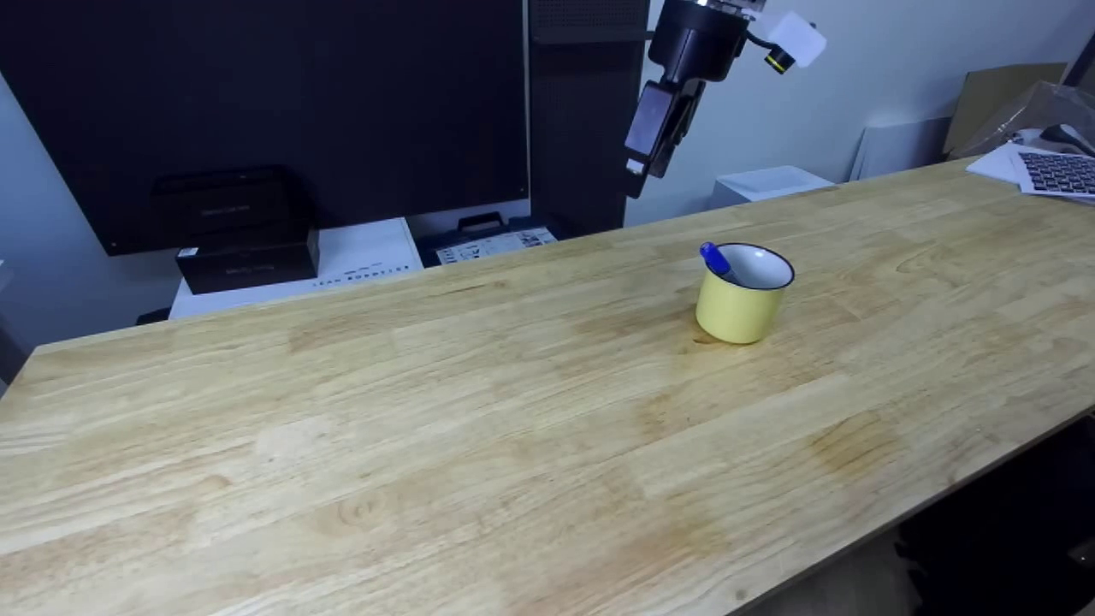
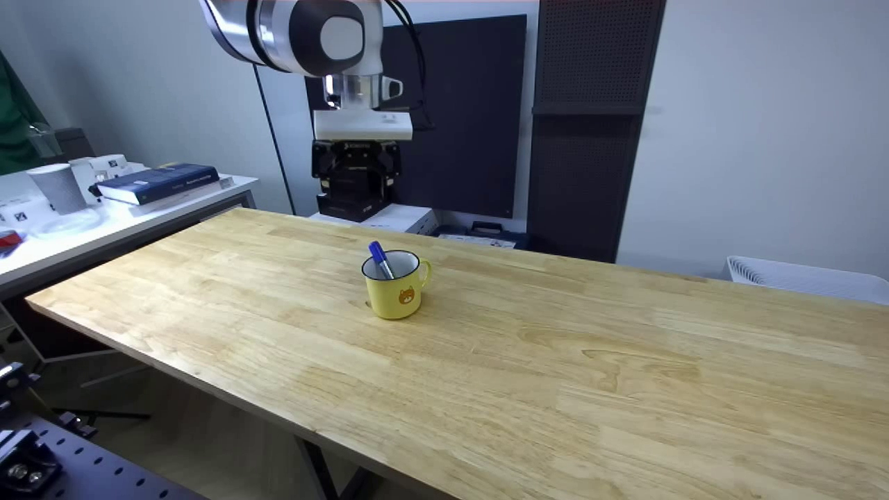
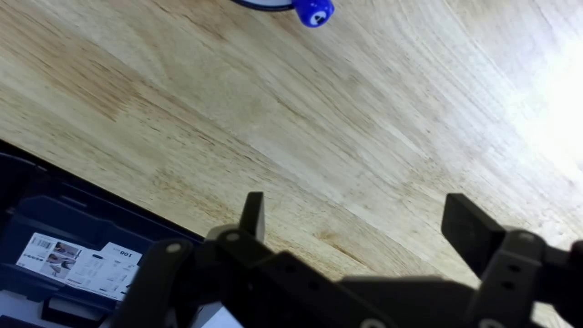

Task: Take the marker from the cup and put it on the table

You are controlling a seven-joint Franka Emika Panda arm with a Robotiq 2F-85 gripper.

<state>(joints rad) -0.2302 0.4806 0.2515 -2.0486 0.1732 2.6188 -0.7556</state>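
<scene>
The yellow cup stands upright on the wooden table (image 1: pixel 411 428) in both exterior views (image 1: pixel 737 315) (image 2: pixel 389 298). The blue marker (image 1: pixel 715 258) leans inside it, its blue cap above the rim (image 2: pixel 379 254); its lower end is hidden in an exterior view. In the wrist view, the marker's cap end (image 3: pixel 314 12) and a piece of the cup's dark rim (image 3: pixel 266 5) show at the top edge. My gripper (image 3: pixel 353 200) is open and empty, with bare tabletop seen between its fingers. In an exterior view, the gripper (image 1: pixel 643 175) hangs well above the table, toward its far edge, apart from the cup.
A keyboard (image 1: pixel 1061 174) lies at the table's far end. A dark case with a label (image 3: pixel 77 266) lies beyond the table's edge, beside a white box (image 1: pixel 368 248). A white side table with a blue book (image 2: pixel 160 182) and a grey cup (image 2: pixel 59 187) stands near the table.
</scene>
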